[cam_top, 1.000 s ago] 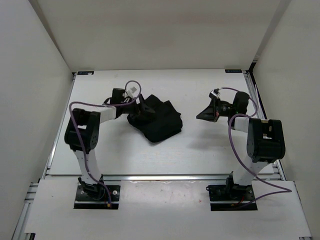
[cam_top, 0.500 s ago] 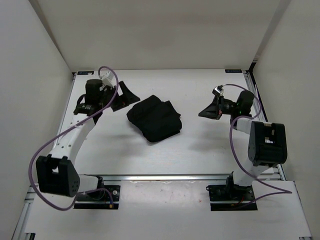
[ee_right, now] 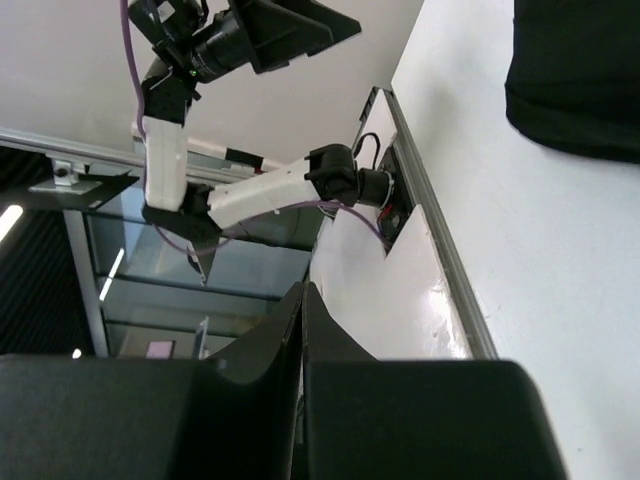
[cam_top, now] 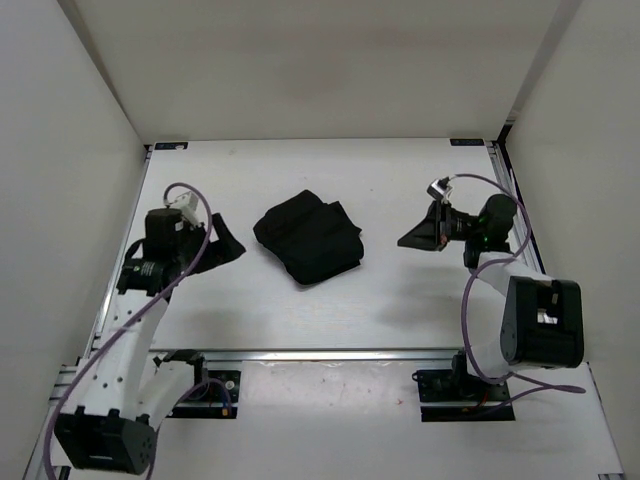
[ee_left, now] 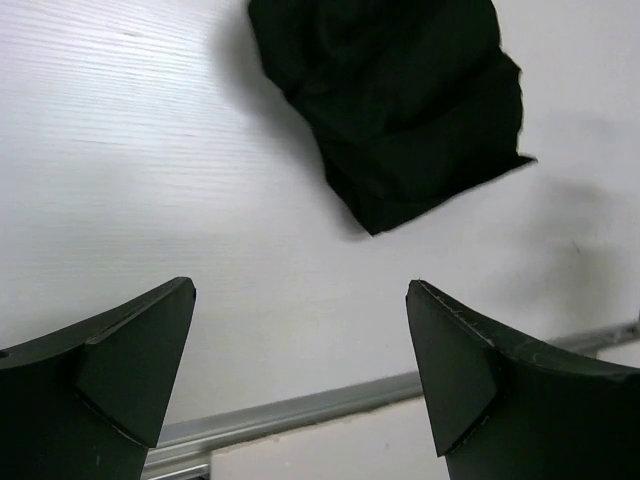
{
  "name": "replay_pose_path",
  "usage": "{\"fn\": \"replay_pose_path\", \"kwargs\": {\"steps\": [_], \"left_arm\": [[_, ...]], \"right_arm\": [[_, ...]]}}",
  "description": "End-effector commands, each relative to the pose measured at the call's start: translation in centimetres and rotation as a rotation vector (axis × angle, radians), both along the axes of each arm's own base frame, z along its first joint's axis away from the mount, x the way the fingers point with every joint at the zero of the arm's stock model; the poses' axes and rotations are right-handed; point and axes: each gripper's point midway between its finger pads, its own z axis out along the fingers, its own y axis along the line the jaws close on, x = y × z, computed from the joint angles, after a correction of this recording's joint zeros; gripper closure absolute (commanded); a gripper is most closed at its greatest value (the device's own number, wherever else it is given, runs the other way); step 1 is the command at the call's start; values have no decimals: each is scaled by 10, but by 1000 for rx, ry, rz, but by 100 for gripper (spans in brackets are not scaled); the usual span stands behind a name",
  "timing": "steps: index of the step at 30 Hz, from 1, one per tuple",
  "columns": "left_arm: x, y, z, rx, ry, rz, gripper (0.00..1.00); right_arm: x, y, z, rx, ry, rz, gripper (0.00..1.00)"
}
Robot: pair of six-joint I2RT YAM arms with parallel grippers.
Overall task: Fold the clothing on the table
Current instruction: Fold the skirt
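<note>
The clothing (cam_top: 308, 237) is laid in a bundle mid-table (cam_top: 400, 175); the left gripper (ee_left: 300, 290) is spread wide to its left, empty; the right gripper (cam_top: 411, 237) is pressed together at the right, empty.

left gripper (ee_left: 300, 292) jaws wide; right gripper (ee_right: 302, 296) jaws closed

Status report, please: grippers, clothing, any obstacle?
Left gripper open, empty. Right gripper shut, empty. Clothing bundled on table, both grippers clear of it. No obstacle seen.
</note>
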Motion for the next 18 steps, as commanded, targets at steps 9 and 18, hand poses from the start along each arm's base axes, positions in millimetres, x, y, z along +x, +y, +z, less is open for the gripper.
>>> {"fn": "replay_pose_path", "kwargs": {"steps": [9,18], "left_arm": [[-62,-24,-86,27,352,-204,1],[-57,-25,-123,210,324,-130,1]], "right_arm": [[-71,-22,-23,3,67,93,95],[-71,-30,-18,-2,43,40,95]]}}
